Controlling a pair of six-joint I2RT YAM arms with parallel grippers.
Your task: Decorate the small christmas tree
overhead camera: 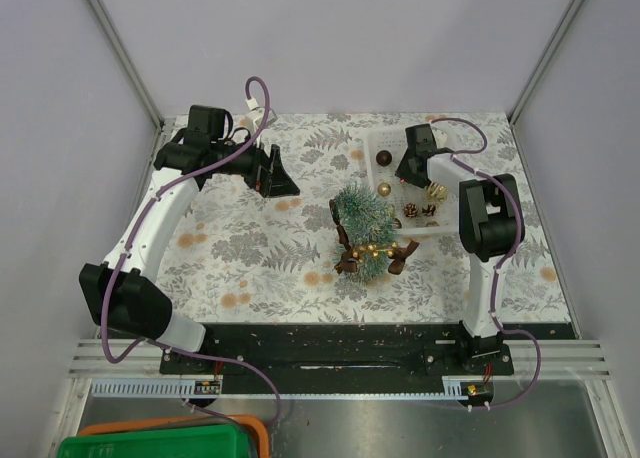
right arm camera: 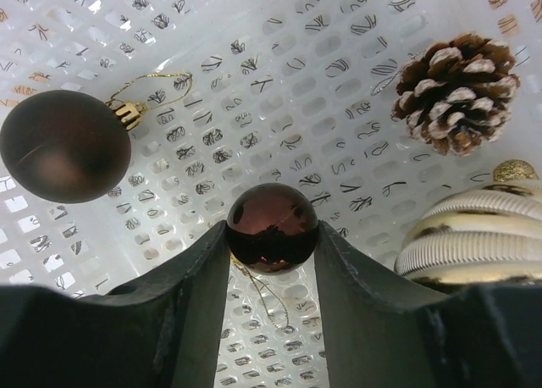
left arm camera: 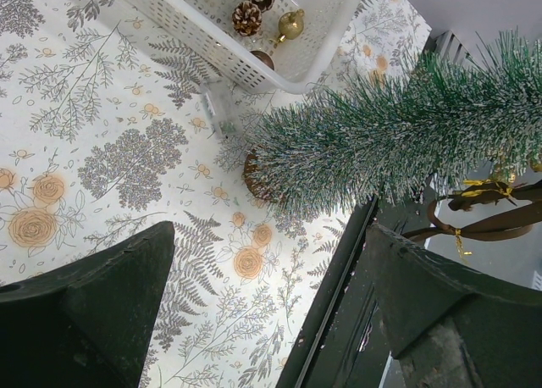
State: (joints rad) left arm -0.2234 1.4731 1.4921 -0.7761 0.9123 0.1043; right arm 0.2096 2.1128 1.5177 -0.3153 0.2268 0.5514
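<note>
Right wrist view: a dark bauble (right arm camera: 273, 227) is clamped by the right gripper (right arm camera: 273, 237) inside the white basket (right arm camera: 279, 83). The left gripper (left arm camera: 269, 231) is spread apart, and the small christmas tree (overhead camera: 362, 218) is seen just beside the basket.

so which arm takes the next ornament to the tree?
Right. The right tool is in the basket, shut on a dark bauble, and the tree is next to the basket. The left tool is open and empty over the cloth, farther from the basket.
</note>
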